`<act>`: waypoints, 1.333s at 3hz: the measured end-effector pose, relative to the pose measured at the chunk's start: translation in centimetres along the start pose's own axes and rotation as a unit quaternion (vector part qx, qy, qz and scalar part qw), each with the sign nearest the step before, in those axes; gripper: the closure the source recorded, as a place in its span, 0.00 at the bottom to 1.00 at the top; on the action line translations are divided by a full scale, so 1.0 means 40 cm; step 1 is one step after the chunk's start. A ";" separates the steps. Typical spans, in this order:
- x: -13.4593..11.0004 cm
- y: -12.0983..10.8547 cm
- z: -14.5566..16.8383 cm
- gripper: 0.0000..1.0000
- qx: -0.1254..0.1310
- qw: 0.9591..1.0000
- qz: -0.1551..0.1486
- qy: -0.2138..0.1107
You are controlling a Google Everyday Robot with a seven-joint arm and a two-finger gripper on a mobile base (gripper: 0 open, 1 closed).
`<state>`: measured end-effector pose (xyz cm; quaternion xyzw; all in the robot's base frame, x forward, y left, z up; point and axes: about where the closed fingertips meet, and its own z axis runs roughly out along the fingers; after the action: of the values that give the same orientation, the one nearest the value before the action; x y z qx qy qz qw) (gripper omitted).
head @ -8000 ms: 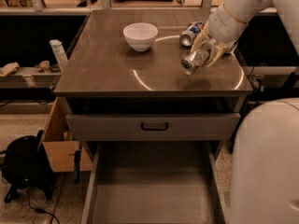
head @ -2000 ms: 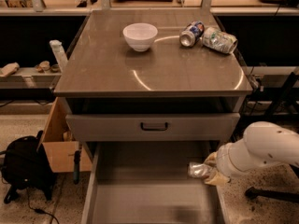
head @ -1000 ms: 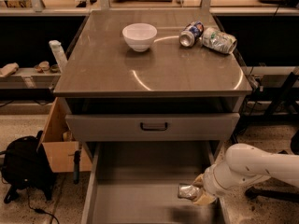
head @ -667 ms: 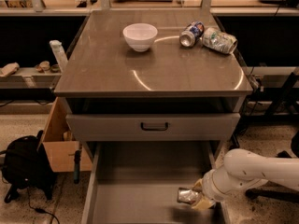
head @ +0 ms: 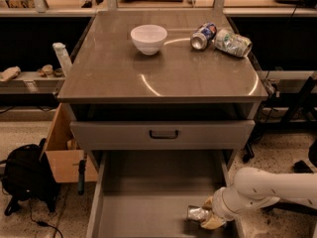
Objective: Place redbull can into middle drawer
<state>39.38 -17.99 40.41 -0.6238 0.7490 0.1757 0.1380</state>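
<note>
The redbull can (head: 197, 213), slim and silvery, lies on its side low over the floor of the open middle drawer (head: 148, 192), near the drawer's front right corner. My gripper (head: 210, 214) reaches in from the right on a white arm and is shut on the can's right end. Whether the can rests on the drawer floor I cannot tell.
On the cabinet top stand a white bowl (head: 148, 38), a blue-red-white can (head: 203, 35) and a greenish-silver can (head: 232, 42), both lying down. The upper drawer front with a black handle (head: 164, 134) is shut. A cardboard box (head: 62, 148) and black backpack (head: 25, 178) sit left of the cabinet.
My gripper carried the can off the cabinet top, down past the right side and into the open drawer, sinking lower and a little leftward over the last second.
</note>
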 end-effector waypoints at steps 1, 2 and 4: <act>0.000 0.000 0.000 0.81 0.000 1.000 0.000 0.000; 0.000 0.000 0.000 0.50 0.000 1.000 0.000 0.000; 0.000 0.000 0.000 0.04 0.000 1.000 0.000 0.000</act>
<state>39.37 -17.99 40.40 -0.6238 0.7490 0.1758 0.1379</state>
